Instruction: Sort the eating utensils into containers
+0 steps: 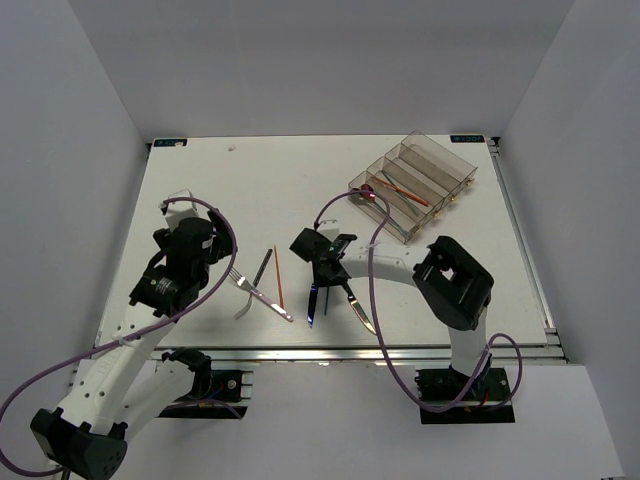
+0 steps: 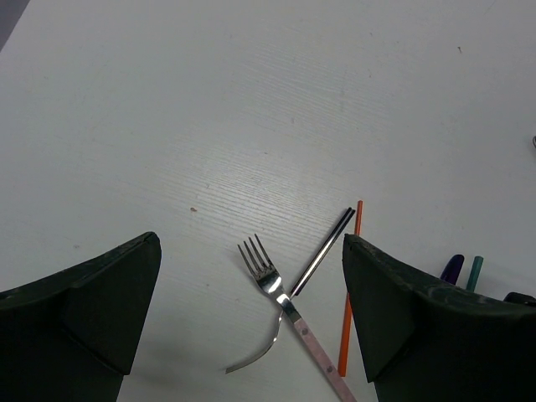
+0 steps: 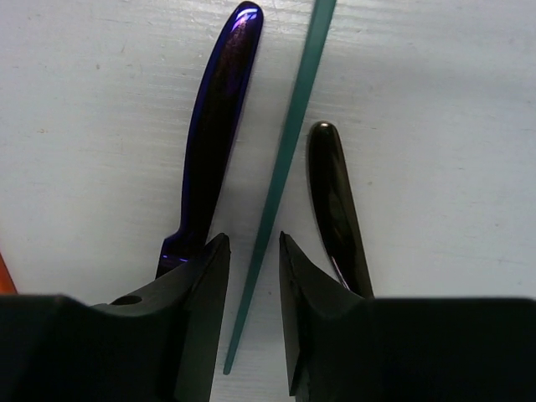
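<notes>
My right gripper (image 3: 253, 239) stands low over the table, open, its jaws narrowly straddling a thin green chopstick (image 3: 289, 126) with a slim gap on each side. A blue knife (image 3: 218, 109) lies just left of it and a black utensil (image 3: 331, 193) just right. My left gripper (image 2: 251, 243) hangs wide open above a silver fork (image 2: 268, 276), which crosses a dark-handled knife (image 2: 322, 251) beside an orange chopstick (image 2: 347, 310). The clear divided tray (image 1: 440, 160) sits at the far right and holds a red spoon (image 1: 375, 192) and an orange chopstick (image 1: 410, 193).
From above, the fork (image 1: 262, 298), the dark-handled knife (image 1: 263, 268) and the orange chopstick (image 1: 279, 278) lie near the front edge, left of the blue knife (image 1: 313, 300). A purple cable (image 1: 372, 290) loops along the right arm. Grey walls enclose the table.
</notes>
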Motion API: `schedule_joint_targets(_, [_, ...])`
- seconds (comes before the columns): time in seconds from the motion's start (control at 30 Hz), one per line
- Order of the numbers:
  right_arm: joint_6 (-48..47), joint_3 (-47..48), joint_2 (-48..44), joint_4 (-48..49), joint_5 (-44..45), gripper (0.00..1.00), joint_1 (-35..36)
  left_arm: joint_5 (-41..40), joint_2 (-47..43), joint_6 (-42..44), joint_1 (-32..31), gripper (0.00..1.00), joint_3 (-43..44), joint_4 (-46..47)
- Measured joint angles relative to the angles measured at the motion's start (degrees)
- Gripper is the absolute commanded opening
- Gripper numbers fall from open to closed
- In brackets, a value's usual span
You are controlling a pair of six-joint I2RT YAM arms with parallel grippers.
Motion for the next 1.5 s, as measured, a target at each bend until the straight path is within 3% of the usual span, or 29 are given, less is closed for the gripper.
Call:
schedule_joint_targets(0.1, [0.31, -0.04, 1.27, 1.46, -1.09, 0.32, -0.42, 0.13, 0.00, 0.04, 0.00, 0.98, 0.00, 0.00])
schedule_joint_targets(0.33, [0.61, -0.17, 1.44, 3.85, -2.93, 0.00, -1.81, 0.42, 0.00, 0.24, 0.00, 0.98, 0.00, 0.00])
schedule_joint_targets(0.63, [0.42, -0.37, 0.00, 3.63, -1.73, 0.00, -1.97, 1.01, 0.00, 0.31, 0.00, 0.98, 0.00, 0.02])
schedule_joint_targets(0.8, [-4.66, 0.35, -8.44, 3.08, -1.77, 0.00, -5.86, 1.31, 0.00, 0.44, 0.00, 0.98, 0.00, 0.17])
schedule_joint_targets(0.93, [-16.72, 5.05, -12.46, 4.42, -5.81, 0.00, -15.69, 1.53, -0.04, 0.46, 0.00, 0.98, 0.00, 0.87])
schedule_joint_targets(1.17, [-47.82, 20.70, -2.49, 4.39, -12.07, 0.00, -33.48, 2.58, -0.20, 0.85, 0.00, 0.98, -0.17, 1.62])
schedule_joint_targets(1.4, [-71.69, 21.57, 2.86, 3.85, -20.57, 0.00, -42.14, 4.42, 1.20, 1.36, 0.00, 0.98, -0.24, 2.51])
schedule_joint_targets(1.5, [-77.83, 22.01, 4.07, 3.87, -23.23, 0.00, -44.54, 5.33, 2.03, 1.64, 0.00, 0.98, -0.28, 2.54])
